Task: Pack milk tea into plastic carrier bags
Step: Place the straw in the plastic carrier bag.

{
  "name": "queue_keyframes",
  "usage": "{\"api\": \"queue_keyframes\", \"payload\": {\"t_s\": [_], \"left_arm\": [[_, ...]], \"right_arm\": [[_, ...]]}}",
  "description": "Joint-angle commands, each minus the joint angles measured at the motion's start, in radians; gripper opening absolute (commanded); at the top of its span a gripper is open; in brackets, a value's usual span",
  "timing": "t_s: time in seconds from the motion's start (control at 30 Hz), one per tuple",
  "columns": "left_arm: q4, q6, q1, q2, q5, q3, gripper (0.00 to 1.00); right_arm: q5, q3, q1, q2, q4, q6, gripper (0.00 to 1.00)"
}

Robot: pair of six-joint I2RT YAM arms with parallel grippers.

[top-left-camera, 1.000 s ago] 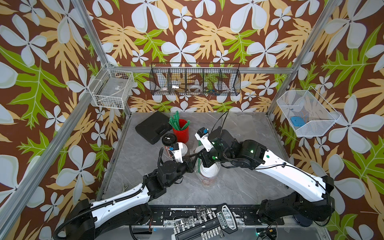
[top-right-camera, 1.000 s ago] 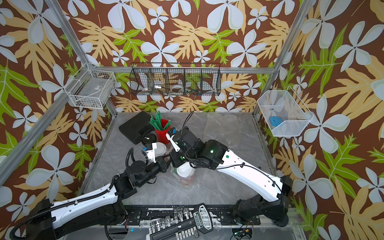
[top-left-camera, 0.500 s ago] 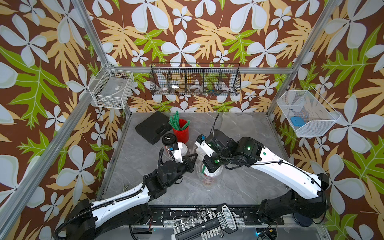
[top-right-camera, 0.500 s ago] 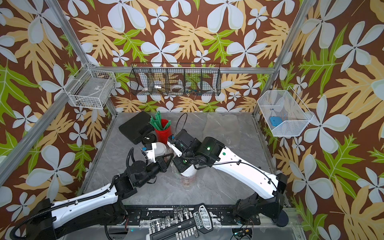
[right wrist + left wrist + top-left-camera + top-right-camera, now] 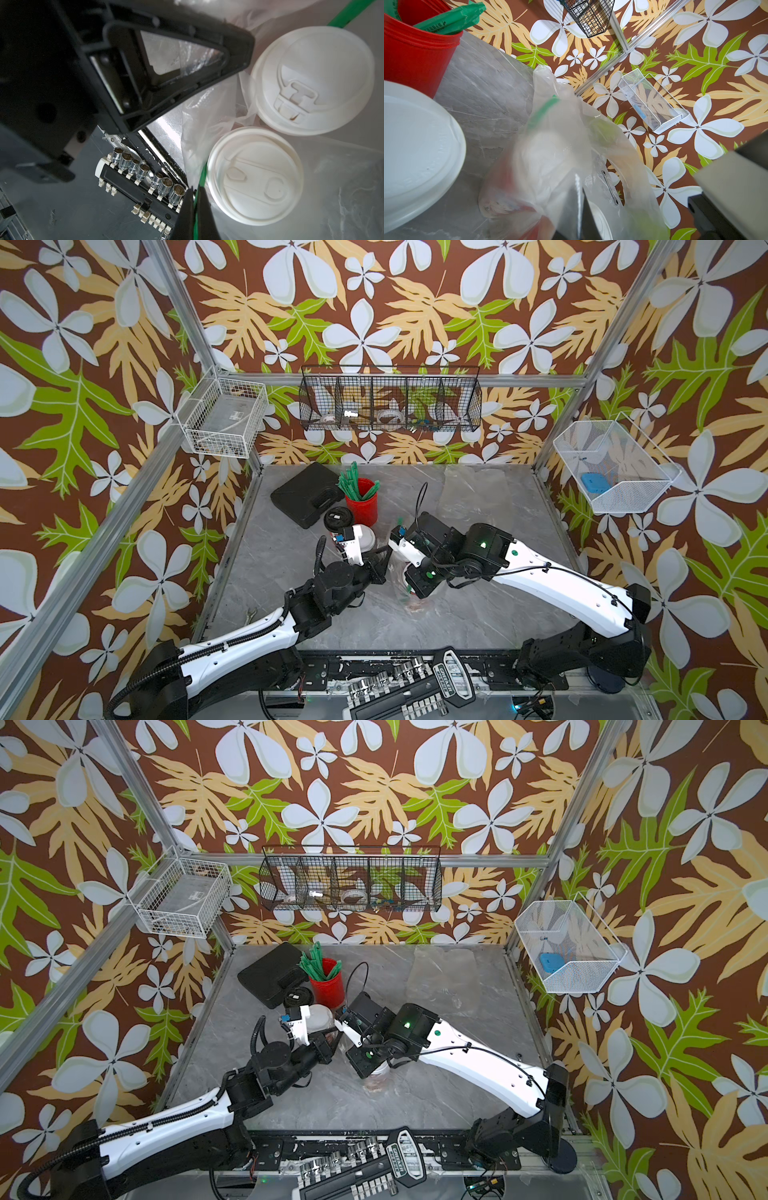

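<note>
Noting one plastic carrier bag (image 5: 406, 600) standing upright near the middle of the grey table (image 5: 478, 614), between the two arms. Counted two milk tea cups inside it in the right wrist view: white-lidded cup (image 5: 313, 81) and second white-lidded cup (image 5: 254, 176), lids side by side, almost touching, bag film around both. Glimpsed red-and-white print through the film in the left wrist view, blurred.

Found left gripper (image 5: 382, 566) closed, pinching film at the bag's top edge on the side facing the loose cups, with plastic draped over a finger (image 5: 582, 214). Found right gripper (image 5: 194, 199) closed too, fingers together on a green straw (image 5: 195, 218) running beside the nearer lid. Unable to tell if bag film is caught in the same pinch.

Logged the other milk tea outside the bag, upright on the table behind the left gripper: black-lidded cup (image 5: 337, 517) and third white-lidded cup (image 5: 368, 536), just beside each other and beside the red straw cup (image 5: 362, 508). Saw black case (image 5: 305, 497) behind those, and a flat clear bag (image 5: 469, 489) lying at the back right of the table, well apart from the arms.
</note>
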Motion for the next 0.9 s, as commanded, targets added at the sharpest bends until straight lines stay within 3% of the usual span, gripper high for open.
{"api": "queue_keyframes", "payload": {"t_s": [0.0, 0.13, 0.3, 0.7, 0.87], "left_arm": [[0.009, 0.01, 0.001, 0.004, -0.007, 0.011, 0.0], [0.007, 0.011, 0.001, 0.0, -0.011, 0.009, 0.0], [0.004, 0.016, 0.001, -0.001, -0.015, 0.012, 0.0], [0.009, 0.014, 0.001, 0.01, -0.006, 0.012, 0.0], [0.006, 0.014, 0.001, 0.007, -0.006, 0.008, 0.0]], "right_arm": [[-0.039, -0.02, 0.0, -0.009, 0.058, 0.016, 0.0], [-0.069, -0.069, 0.003, 0.007, 0.07, 0.027, 0.0], [-0.081, -0.119, 0.004, 0.001, 0.082, 0.034, 0.14], [0.035, 0.035, 0.005, -0.073, 0.054, 0.033, 0.6], [0.182, 0.041, -0.03, -0.16, 0.067, 0.05, 0.72]]}}
